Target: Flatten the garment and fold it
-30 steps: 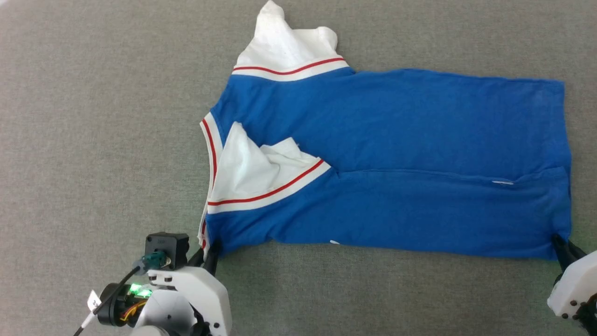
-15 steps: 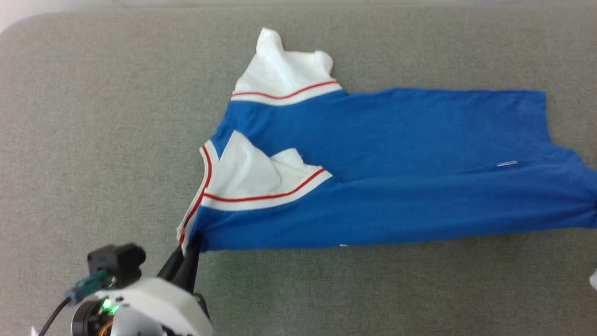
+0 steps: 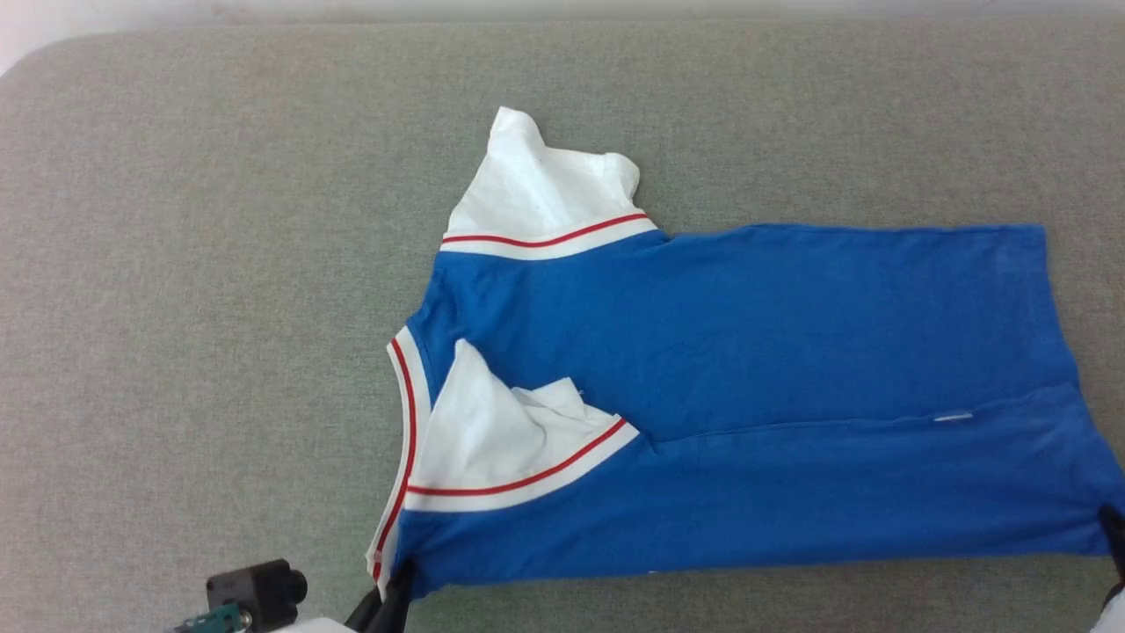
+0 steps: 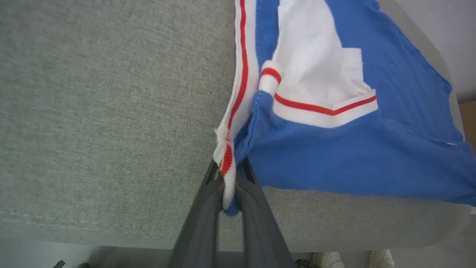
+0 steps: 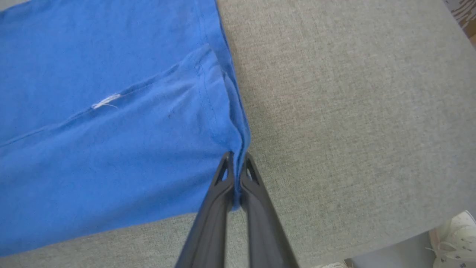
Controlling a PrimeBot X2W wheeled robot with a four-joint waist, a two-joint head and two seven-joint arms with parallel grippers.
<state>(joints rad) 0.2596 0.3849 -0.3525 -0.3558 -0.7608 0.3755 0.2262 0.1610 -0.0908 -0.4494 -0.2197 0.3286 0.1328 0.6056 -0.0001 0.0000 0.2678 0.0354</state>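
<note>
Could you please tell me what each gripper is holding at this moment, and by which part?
Both hold the garment: the left gripper pinches its near corner at the striped collar trim, and the right gripper pinches its near hem corner.

The T-shirt [image 3: 791,334] is coloured royal blue across its body, while both short sleeves [image 3: 540,189] are white. A red stripe bordered in white is carried along each sleeve seam and along the collar [image 3: 406,422]. A small white mark [image 3: 954,417] is seen on the blue beside a seam. The padded surface [image 3: 220,264] is covered in grey-green woven cloth, finely flecked. Dark grey fingers are borne by the left gripper [image 4: 227,165] and the right gripper [image 5: 237,155]. An off-white shoe [image 5: 455,230] is seen.
</note>
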